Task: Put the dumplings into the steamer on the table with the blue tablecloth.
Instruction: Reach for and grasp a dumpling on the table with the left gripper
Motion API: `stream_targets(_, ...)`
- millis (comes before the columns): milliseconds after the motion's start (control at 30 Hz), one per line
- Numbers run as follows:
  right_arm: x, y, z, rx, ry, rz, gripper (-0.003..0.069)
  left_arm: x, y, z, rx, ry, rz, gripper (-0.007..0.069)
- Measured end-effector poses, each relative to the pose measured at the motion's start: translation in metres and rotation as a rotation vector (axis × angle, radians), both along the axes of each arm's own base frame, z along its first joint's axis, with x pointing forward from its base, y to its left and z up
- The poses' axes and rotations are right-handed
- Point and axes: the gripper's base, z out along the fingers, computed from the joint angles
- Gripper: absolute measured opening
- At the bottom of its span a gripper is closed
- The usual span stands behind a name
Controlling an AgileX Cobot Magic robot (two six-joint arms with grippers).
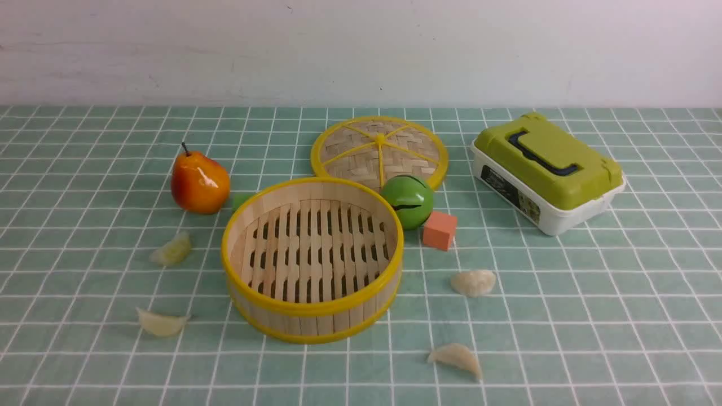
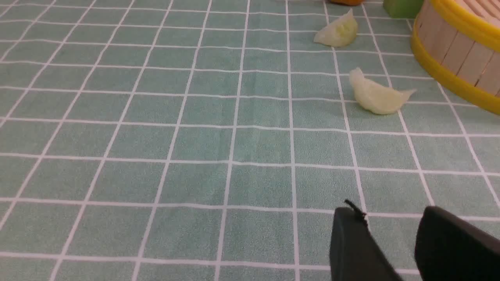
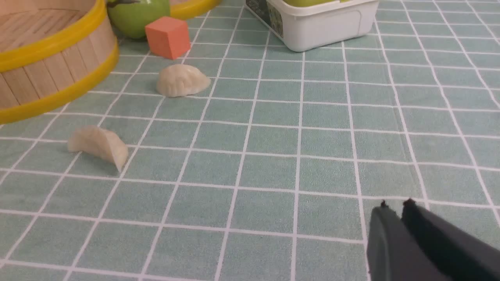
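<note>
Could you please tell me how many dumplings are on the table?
4 dumplings around the steamer: far left, near left, far right, near right. None seems hidden.

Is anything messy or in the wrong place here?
Yes. The four dumplings lie scattered on the cloth around the steamer, which is empty. The lid lies flat behind it. Nothing looks spilled or broken.

Bamboo steamer (image 1: pixel 312 262), glossy pear (image 1: pixel 199 181), matt tablecloth (image 1: pixel 592 304)
</note>
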Motion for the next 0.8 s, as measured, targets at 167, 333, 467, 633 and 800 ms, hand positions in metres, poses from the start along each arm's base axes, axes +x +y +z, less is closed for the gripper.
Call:
stream_targets(167, 0.0000, 0.0000, 0.0000, 0.000, 0.000, 0.000, 0.0062, 0.0000, 0.0000, 0.0000, 0.000, 0.000, 0.000, 0.0237)
stream_targets(333, 0.0000, 0.0000, 0.0000, 0.000, 0.000, 0.000, 0.0072, 0.0000, 0.0000, 0.0000, 0.000, 0.000, 0.000, 0.0237)
stream_targets(467, 0.0000, 0.0000, 0.0000, 0.000, 0.000, 0.000, 0.0076, 0.0000, 0.0000, 0.0000, 0.000, 0.000, 0.000, 0.0237)
stream_targets(633, 0.0000, 0.0000, 0.0000, 0.000, 0.000, 0.000, 0.0077, 0.0000, 0.0000, 0.0000, 0.000, 0.000, 0.000, 0.0237)
stream_targets(800, 0.0000, 0.0000, 0.0000, 0.000, 0.000, 0.000, 0.0083, 0.0000, 0.0000, 0.0000, 0.000, 0.000, 0.000, 0.0237)
